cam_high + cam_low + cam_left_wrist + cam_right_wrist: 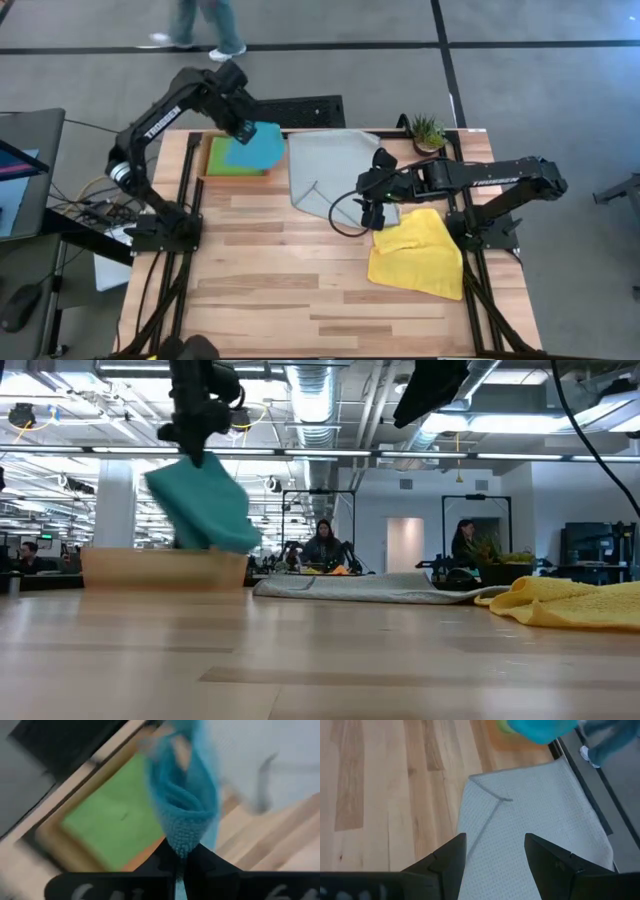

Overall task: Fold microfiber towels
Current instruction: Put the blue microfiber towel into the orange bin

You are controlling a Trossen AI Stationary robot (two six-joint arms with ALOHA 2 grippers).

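Wooden table (300, 290) is bearing the work: left gripper (243, 131) is pinching the limp blue towel (255, 148) (best held by corners) over the tray (205, 172), right gripper (372, 200) hanging spread above the grey towel (330, 165).

Surface: pale wooden plank table (290, 290), dark frame rails along its edges.
Under the left gripper (243, 131): shallow orange rectangular tray (204, 160) at the table's far corner.
Below the right gripper (368, 198): pale grey microfiber towel (325, 165), spread flat.
Beside that gripper, nearer the front: yellow microfiber towel (418, 255), rumpled.
Behind the right arm: small potted green plant (428, 132).
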